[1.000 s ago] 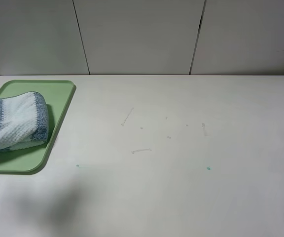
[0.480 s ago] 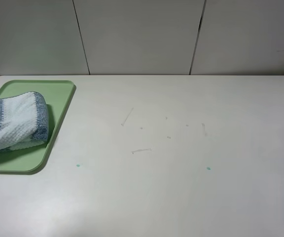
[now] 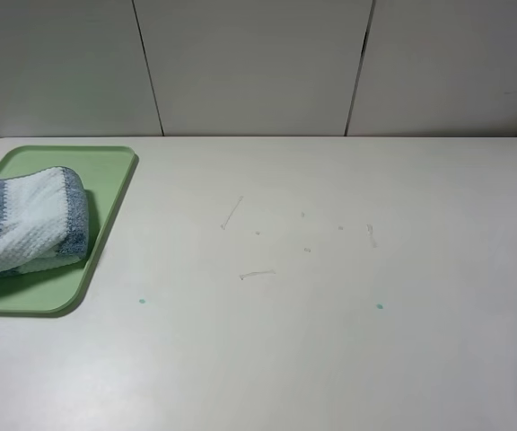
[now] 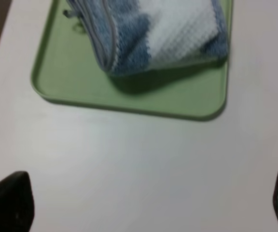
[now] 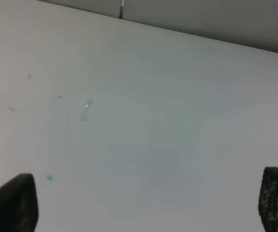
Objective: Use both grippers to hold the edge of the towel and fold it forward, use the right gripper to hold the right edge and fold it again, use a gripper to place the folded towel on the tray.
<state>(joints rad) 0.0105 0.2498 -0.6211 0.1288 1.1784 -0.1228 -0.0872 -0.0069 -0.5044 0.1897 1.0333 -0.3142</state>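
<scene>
The desk (image 3: 330, 296) lies bare apart from faint scuffs; at its far left corner sits the tray (image 3: 115, 171), bearing the towel (image 3: 30, 220), folded into a bundle reaching over the left rim, its grey hem (image 4: 107, 36) turned to one side. The task appears complete, so the step in hand is retreat: each arm does well to clear the tray without brushing the cloth. The left end effector (image 4: 144, 203), jaws spread wide and empty, hangs over the desk near the tray; the right end effector (image 5: 144, 205), equally wide and empty, hangs over bare desk.
</scene>
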